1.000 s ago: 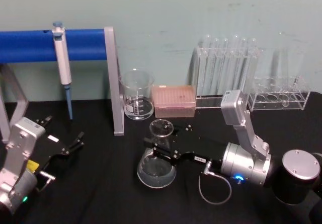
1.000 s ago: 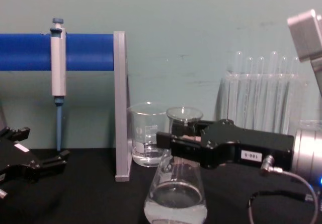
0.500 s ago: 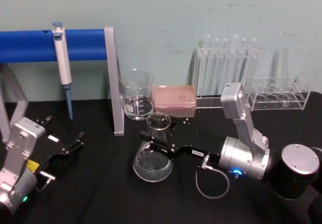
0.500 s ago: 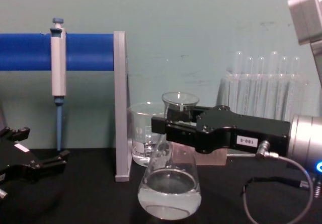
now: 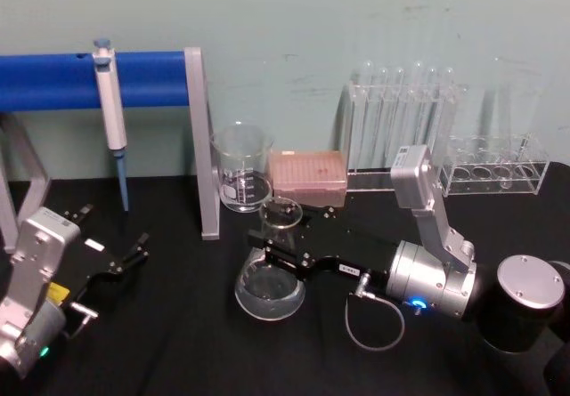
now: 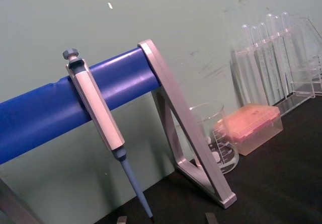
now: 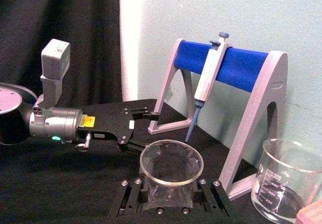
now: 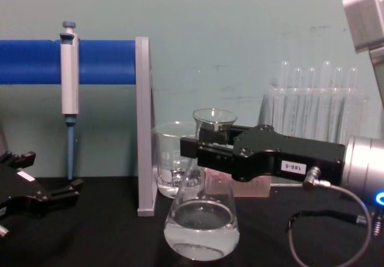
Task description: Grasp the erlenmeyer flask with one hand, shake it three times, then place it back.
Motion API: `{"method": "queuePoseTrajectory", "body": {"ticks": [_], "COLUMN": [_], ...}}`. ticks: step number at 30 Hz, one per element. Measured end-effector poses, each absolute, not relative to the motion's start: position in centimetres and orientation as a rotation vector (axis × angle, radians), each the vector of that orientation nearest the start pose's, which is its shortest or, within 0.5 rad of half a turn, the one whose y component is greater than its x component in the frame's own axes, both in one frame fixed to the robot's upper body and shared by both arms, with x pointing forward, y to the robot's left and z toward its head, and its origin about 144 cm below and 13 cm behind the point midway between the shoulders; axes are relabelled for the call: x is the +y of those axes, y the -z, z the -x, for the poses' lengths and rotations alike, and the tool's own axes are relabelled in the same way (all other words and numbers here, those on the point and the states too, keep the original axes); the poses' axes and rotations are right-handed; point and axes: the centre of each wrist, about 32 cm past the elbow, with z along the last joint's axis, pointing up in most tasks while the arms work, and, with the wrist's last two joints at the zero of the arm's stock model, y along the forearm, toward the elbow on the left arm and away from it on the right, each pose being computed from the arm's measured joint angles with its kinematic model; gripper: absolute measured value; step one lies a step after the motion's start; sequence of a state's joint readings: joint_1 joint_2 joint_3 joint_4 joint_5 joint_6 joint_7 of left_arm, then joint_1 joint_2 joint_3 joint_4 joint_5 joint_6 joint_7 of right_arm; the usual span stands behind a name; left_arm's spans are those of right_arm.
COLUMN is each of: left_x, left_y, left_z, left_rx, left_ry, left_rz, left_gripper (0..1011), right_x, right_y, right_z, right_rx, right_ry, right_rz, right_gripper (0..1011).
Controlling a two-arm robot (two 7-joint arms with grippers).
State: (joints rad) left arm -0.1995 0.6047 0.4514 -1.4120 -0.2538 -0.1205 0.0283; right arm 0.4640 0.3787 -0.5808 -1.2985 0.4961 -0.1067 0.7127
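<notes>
The right tool [image 8: 207, 150] grips the flask [image 8: 201, 231] by its neck, low over the table [image 5: 178, 351] — shake too hard and it could slip, or bump the beaker [image 5: 241, 169] behind. Left tool [image 5: 125, 262] sits open, far left.

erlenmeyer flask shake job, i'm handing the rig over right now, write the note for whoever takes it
The right gripper is shut on the neck of the erlenmeyer flask, in front of the beaker.
The left gripper is open and idle at the left of the black table.
The flask is upright with a little clear liquid and looks held just off the table.
Done: grasp. The shake count cannot be told.
Left: finish the shakes, set it down, release.
</notes>
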Motion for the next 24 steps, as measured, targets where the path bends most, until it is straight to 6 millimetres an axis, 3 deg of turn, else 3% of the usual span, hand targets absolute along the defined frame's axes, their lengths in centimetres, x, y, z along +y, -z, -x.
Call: {"method": "queuePoseTrajectory", "body": {"ticks": [24], "left_x": [30.97], "left_y": [-113.98], "left_z": [-48.86], "left_rx": [-0.285], "left_ry": [-1.248], "left_rz": [-0.304], "left_gripper": [1001], "right_x": [-20.42], "right_y": [-118.35], "right_z": [-55.29], "right_rx": [-0.085], "right_ry": [0.353], "right_rz": [-0.003], "right_gripper": [450]}}
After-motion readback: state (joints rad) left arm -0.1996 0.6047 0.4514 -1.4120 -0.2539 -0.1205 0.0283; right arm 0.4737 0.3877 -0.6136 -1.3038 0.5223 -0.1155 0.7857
